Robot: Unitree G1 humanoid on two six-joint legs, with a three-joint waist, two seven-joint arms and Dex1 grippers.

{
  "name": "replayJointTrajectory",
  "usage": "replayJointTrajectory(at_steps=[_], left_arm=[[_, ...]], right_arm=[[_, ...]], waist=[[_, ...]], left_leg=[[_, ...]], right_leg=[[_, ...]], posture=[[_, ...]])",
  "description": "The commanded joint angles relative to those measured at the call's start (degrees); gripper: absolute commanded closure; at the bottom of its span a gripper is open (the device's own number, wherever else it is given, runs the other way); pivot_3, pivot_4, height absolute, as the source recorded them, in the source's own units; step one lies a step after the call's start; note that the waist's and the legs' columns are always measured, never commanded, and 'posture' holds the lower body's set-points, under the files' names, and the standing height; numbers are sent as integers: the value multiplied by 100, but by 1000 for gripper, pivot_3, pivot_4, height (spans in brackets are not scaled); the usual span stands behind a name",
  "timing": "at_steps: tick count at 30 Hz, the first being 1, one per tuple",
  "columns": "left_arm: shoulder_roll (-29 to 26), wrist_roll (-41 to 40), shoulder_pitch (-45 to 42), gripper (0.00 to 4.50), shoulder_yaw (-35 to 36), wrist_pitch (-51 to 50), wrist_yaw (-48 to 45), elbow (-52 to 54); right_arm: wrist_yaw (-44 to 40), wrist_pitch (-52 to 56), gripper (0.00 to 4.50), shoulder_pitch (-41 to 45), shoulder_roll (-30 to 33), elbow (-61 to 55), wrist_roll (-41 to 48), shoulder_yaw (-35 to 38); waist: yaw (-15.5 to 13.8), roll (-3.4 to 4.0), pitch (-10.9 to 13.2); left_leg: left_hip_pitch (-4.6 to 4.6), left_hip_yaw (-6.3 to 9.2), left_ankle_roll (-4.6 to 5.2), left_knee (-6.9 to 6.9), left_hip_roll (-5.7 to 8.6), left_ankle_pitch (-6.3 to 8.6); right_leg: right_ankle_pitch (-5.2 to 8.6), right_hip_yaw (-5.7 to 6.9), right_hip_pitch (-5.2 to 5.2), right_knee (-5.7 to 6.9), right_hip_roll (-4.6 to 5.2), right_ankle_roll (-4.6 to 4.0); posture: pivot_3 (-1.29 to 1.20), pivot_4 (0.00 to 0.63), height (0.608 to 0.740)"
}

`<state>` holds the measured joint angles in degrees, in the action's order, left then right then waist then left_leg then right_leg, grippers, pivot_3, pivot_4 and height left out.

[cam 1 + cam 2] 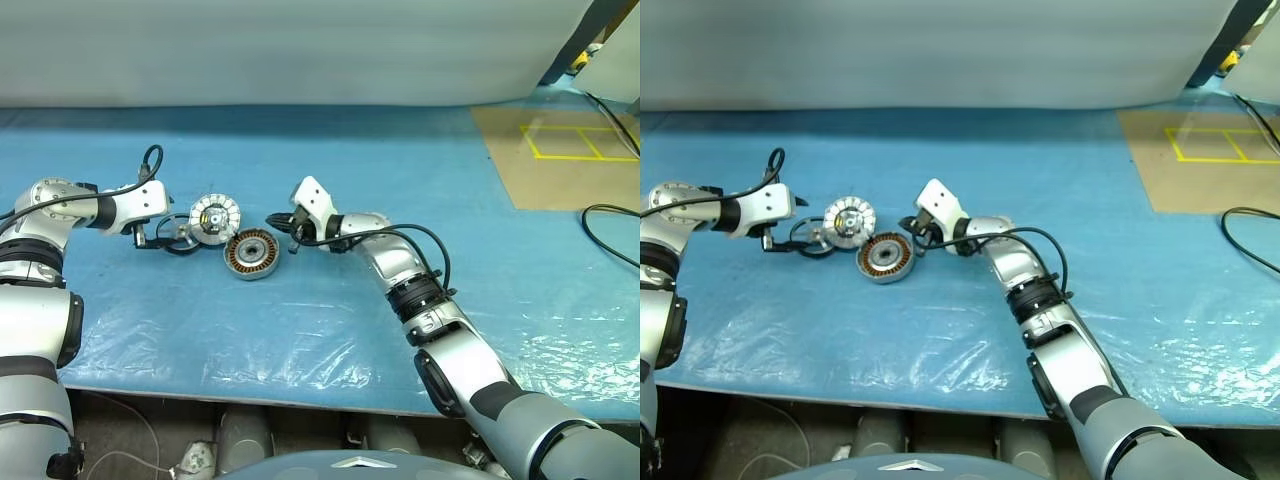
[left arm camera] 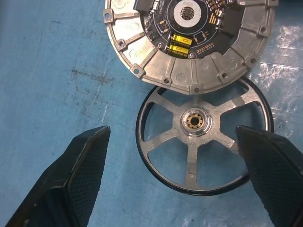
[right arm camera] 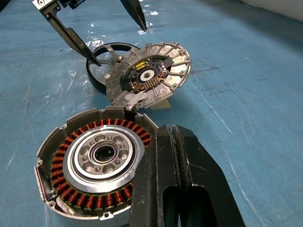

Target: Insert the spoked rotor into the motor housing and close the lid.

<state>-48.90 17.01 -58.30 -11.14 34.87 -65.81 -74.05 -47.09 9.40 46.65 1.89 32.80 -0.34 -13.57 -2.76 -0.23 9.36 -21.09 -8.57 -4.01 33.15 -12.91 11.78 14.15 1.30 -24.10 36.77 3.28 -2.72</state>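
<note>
The spoked rotor (image 2: 196, 125), black rim with silver spokes, lies flat on the blue sheet. My left gripper (image 2: 173, 130) hangs open just above it, one black finger (image 2: 75, 175) on each side of the wheel. The lid (image 1: 213, 217), a silver segmented disc with a dark and yellow centre, leans tilted over the rotor's far rim. The motor housing (image 3: 99, 161), with coppery windings around a silver hub, lies flat beside the lid. My right gripper (image 3: 170, 137) is shut and empty, close against the housing's right edge.
The blue plastic-covered table (image 1: 330, 330) carries a brown cardboard panel with yellow tape lines (image 1: 560, 150) at the far right. A black cable (image 1: 610, 230) loops near the right edge. A pale wall runs along the back.
</note>
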Motion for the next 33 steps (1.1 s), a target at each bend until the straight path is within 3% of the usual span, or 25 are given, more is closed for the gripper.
replayJointTrajectory(at_steps=[1, 4, 7, 25, 33], left_arm=[[-131, -58, 0, 0, 96, 55, -58, -20], [-99, -73, 34, 603, 111, 34, -31, -20], [-61, -126, 58, 1604, 149, -89, -93, -33], [52, -104, 203, 1604, 85, -89, -65, 16], [43, 235, 109, 1604, -139, 338, 464, 64]], right_arm=[[32, -39, 4491, 27, -48, -148, 58, -24], [40, -46, 4500, 34, -38, -131, 62, -19], [71, -53, 4500, 42, -35, -111, 62, -4], [133, -25, 4500, 56, -35, -101, 86, 15], [149, 21, 4500, 5, -45, -150, 77, -10]], waist=[[0, 0, 0], [1, 0, 0], [0, 0, 0], [-5, -1, 1], [-6, -1, 1]], left_leg=[[0, 0, 0, 0, 0, 0], [0, 0, 0, 0, 0, 0], [0, 0, 0, 0, 0, 0], [0, 0, 0, 0, 0, 0], [-1, 0, 0, 0, 0, 0]], right_leg=[[0, 0, 0, 0, 0, 0], [0, 0, 0, 0, 0, 0], [0, 0, 0, 0, 0, 0], [0, 0, 0, 0, 0, 0], [0, 0, 0, -1, 0, 0]], posture=[[0, 150, 740], [0, 150, 740], [0, 150, 740], [0, 150, 740], [0, 150, 740]])
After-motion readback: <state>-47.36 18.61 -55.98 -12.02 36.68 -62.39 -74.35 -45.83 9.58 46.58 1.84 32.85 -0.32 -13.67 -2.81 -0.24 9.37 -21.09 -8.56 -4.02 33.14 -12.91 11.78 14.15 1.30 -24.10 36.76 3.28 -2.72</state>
